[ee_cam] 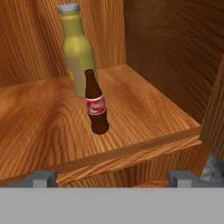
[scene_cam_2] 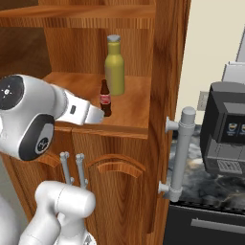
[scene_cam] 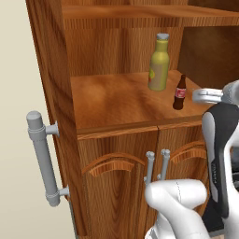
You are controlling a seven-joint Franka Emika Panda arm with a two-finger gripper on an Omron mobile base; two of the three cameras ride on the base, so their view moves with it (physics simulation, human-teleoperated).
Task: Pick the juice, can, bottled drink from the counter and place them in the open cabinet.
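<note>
— Where are the bottles?
— I see the juice (ee_cam: 78,48) upright on the open cabinet (scene_cam: 116,100) shelf, the bottled drink (ee_cam: 96,105) standing just beside it at five o'clock.
— And the claw?
— My gripper (ee_cam: 111,178) sits before the shelf edge, fingers spread wide, holding nothing.

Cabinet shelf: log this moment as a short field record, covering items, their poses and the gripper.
juice: upright on open cabinet shelf, toward the back
bottled drink: upright, in front of the juice, near the shelf's front edge
gripper: open, empty, just outside the shelf edge, facing the bottled drink
lower doors: shut
</note>
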